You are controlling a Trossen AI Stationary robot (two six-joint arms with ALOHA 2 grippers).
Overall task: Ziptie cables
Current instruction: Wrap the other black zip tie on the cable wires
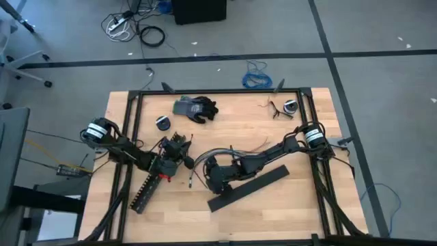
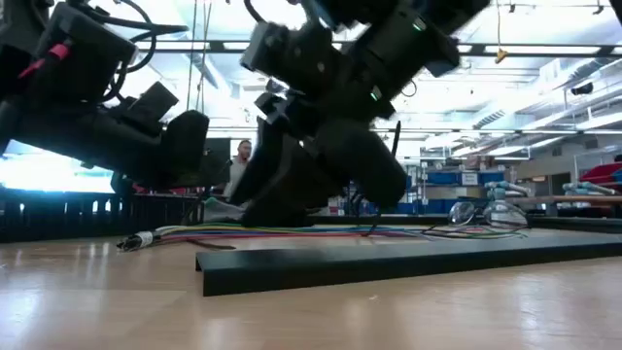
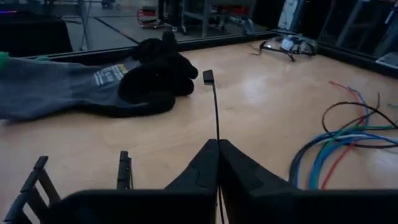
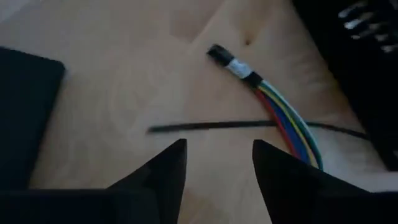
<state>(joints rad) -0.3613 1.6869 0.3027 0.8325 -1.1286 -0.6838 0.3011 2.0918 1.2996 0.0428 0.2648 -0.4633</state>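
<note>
From above, both arms reach toward the middle of the wooden table (image 1: pixel 225 130): the left gripper (image 1: pixel 179 152) sits beside a black slotted duct (image 1: pixel 147 188), and the right gripper (image 1: pixel 213 174) hangs over one bundle of cables (image 1: pixel 222 152) that arcs between the two; a wide flat black bar (image 1: pixel 247 188) lies just beside the right arm, one grey and black glove (image 1: pixel 193 108) lies near the far edge, and one pair of safety glasses (image 1: pixel 285 108) sits toward the far right corner. At table height, the cables (image 2: pixel 243 233) lie flat on the wood, coloured strands running side by side to a taped end, with the black bar (image 2: pixel 408 261) in front of them. In the left wrist view, the left gripper (image 3: pixel 218 155) has its jaws pinched together on one ziptie (image 3: pixel 215 106), which sticks out straight past the tips with its square head toward the glove (image 3: pixel 93 87); the cables (image 3: pixel 336 146) fan apart nearby. In the right wrist view, the right gripper (image 4: pixel 217 162) holds its jaws apart with nothing between them, above the tail of the left gripper's ziptie, crossing the cables (image 4: pixel 280 112) near their taped end.
</note>
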